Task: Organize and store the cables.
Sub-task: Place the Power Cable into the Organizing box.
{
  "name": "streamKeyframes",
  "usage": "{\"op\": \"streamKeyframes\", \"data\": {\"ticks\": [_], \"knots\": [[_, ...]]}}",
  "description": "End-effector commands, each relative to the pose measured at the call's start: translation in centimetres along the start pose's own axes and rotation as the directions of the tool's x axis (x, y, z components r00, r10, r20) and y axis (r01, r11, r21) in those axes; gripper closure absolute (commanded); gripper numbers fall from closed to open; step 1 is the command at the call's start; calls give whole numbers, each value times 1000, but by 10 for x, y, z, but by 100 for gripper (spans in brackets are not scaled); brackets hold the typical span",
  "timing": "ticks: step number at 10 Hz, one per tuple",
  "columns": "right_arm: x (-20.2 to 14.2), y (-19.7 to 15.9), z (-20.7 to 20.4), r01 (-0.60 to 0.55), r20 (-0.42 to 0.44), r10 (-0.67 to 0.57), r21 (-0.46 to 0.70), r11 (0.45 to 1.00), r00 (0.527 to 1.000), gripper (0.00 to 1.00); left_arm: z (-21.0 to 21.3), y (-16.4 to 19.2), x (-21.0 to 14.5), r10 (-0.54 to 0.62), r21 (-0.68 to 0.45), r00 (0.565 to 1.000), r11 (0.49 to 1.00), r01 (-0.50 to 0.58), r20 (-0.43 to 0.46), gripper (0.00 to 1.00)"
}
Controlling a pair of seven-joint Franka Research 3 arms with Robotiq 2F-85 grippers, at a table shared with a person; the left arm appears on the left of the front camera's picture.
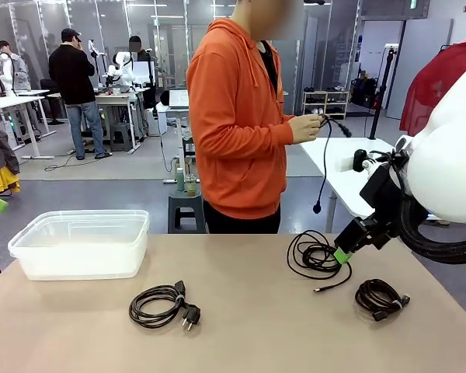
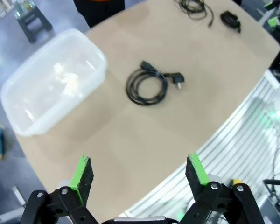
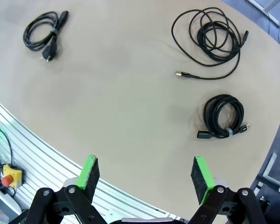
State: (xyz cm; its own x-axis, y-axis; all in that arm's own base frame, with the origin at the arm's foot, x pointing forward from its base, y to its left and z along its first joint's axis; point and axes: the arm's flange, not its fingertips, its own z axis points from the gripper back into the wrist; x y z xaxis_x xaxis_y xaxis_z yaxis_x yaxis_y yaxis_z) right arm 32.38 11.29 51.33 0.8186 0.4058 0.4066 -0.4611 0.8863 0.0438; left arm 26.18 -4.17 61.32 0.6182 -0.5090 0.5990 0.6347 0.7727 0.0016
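Nothing stowed yet: left gripper (image 2: 139, 164) and right gripper (image 3: 147, 164) both hover spread and empty, three coiled cables (image 1: 159, 304) lie right of the bin (image 1: 78, 263), so next comes pinching the nearest coil.

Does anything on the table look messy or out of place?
The loose cable near the right gripper is half unwound, one end trailing out; the plug cable and the tied cable lie neatly coiled.

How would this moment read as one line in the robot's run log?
left gripper: open, above table | right gripper: open, above table | cables: three on table | person's hand: holds fourth cable | bin: no cables inside
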Motion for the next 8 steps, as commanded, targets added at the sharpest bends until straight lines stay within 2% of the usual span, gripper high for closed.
{"op": "streamKeyframes", "data": {"ticks": [1, 3, 5, 7, 8], "knots": [[-1, -1, 0, 8, -6, -8, -6, 1000, 1000, 0, -21, -24, 38, 63, -35, 986, 997, -69, -157, 0], [-1, -1, 0, 8, -6, -8, -6, 1000, 1000, 0, -63, -64, 79, 69, -46, 967, 996, -83, -246, 0], [-1, -1, 0, 8, -6, -8, -6, 1000, 1000, 0, -104, -98, 102, 111, -4, 945, 993, -118, -307, 0], [-1, -1, 0, 8, -6, -8, -6, 1000, 1000, 0, -157, -112, 118, 237, 111, 907, 971, -211, -348, 0], [-1, -1, 0, 8, -6, -8, -6, 1000, 1000, 0, -176, -119, 119, 245, 106, 894, 969, -221, -375, 0]]}}
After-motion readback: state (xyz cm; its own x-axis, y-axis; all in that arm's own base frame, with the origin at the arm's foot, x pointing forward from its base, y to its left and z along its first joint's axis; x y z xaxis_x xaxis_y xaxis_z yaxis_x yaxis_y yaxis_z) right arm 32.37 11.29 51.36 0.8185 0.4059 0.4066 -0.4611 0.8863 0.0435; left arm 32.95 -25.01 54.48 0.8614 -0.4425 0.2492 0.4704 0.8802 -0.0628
